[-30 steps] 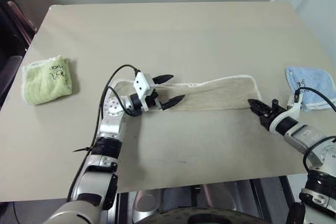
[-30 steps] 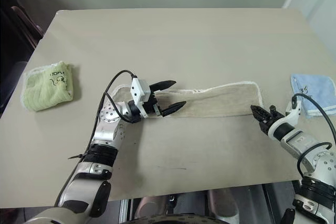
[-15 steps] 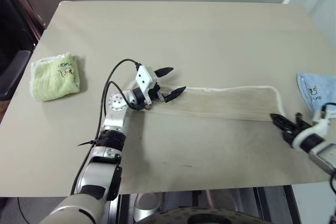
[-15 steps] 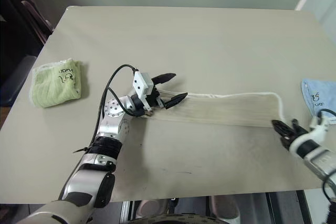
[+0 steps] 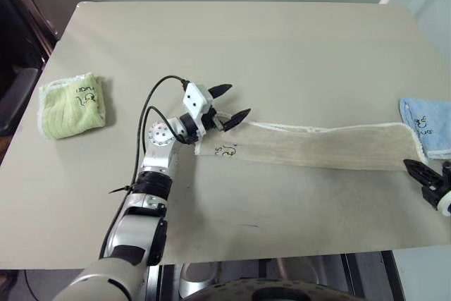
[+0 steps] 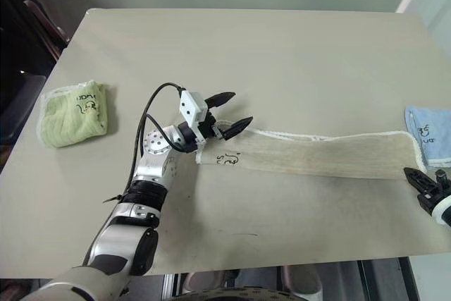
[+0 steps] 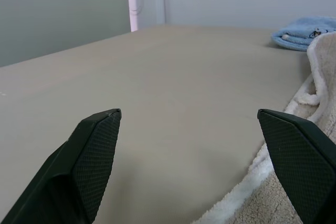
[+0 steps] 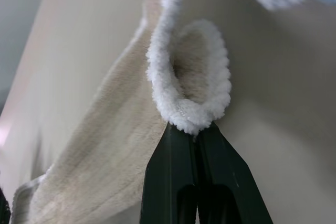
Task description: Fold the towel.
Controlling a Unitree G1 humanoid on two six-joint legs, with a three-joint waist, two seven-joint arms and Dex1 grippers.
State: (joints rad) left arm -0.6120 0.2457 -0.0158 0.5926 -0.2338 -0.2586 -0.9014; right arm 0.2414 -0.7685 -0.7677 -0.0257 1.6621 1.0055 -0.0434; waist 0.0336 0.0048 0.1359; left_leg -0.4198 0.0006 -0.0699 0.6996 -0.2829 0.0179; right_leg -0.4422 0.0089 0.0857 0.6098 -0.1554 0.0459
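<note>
The beige towel (image 5: 317,147) lies as a long narrow strip across the table, with white corded edging and a small dark logo (image 5: 225,151) at its left end. My right gripper (image 5: 412,167), near the table's right front corner, is shut on the towel's right end. The right wrist view shows its fingers (image 8: 178,171) pinching a curl of the white edging (image 8: 189,87). My left gripper (image 5: 236,101) stands open just above the towel's left end, nothing between its fingers (image 7: 94,150). The towel's edge (image 7: 315,103) lies beside one finger.
A folded light-green towel (image 5: 70,103) lies at the table's left side. A folded light-blue towel (image 5: 430,125) sits at the right edge, just behind the beige towel's right end. The tan table (image 5: 246,40) stretches bare toward the back.
My right gripper has pulled the towel's right end further right and toward the front edge. The towel is now stretched longer and flatter, and its logo shows. My left gripper has barely moved.
</note>
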